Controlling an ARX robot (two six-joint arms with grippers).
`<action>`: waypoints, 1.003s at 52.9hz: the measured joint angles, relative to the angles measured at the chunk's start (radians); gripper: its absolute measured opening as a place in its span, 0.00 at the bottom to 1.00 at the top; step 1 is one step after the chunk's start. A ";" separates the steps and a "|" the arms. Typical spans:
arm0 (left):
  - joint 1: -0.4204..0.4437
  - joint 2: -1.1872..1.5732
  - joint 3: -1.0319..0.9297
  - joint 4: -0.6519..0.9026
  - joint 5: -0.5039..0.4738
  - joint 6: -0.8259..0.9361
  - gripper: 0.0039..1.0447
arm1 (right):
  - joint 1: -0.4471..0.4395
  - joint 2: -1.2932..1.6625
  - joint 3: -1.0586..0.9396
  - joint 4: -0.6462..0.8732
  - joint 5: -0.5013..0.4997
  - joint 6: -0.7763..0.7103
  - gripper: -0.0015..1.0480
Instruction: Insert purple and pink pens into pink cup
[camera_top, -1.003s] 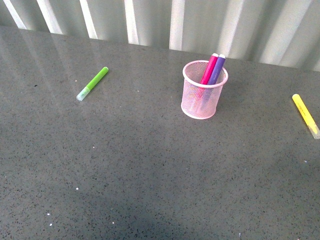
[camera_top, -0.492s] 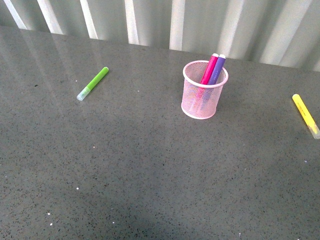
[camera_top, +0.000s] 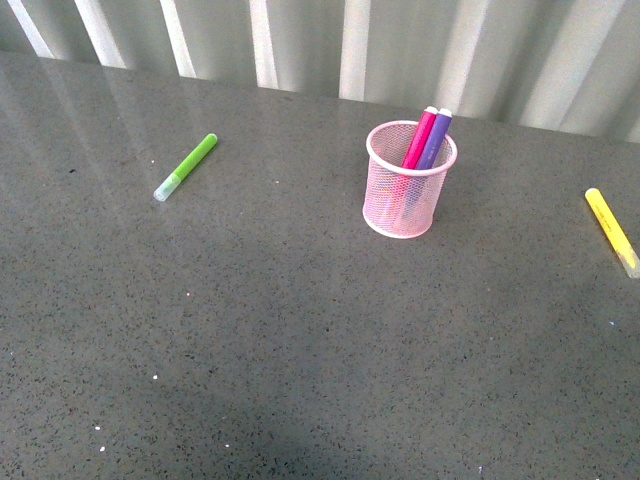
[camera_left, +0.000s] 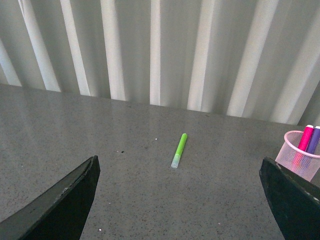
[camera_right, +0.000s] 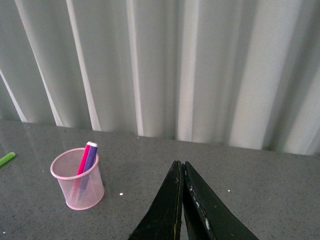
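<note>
Hands first: the left hand (camera_left: 180, 200) is spread wide with nothing between its fingers, raised over the bench (camera_top: 300, 330); the right hand (camera_right: 181, 200) is clenched, its two fingers pressed together on nothing. Neither shows in the front view. Both pens stand leaning side by side inside the pink cup (camera_top: 405, 190), pink pen (camera_top: 419, 137) and purple pen (camera_top: 435, 140). A green marker (camera_top: 186, 166) lies well to the cup's left, a yellow marker (camera_top: 611, 229) near the bench's right edge.
</note>
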 joint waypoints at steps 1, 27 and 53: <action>0.000 0.000 0.000 0.000 0.000 0.000 0.94 | 0.000 -0.015 0.000 -0.013 0.003 0.000 0.03; 0.000 0.000 0.000 0.000 0.000 0.000 0.94 | 0.000 -0.209 0.000 -0.203 0.003 0.000 0.03; 0.000 0.000 0.000 0.000 0.000 0.000 0.94 | 0.000 -0.422 0.000 -0.422 0.003 0.000 0.13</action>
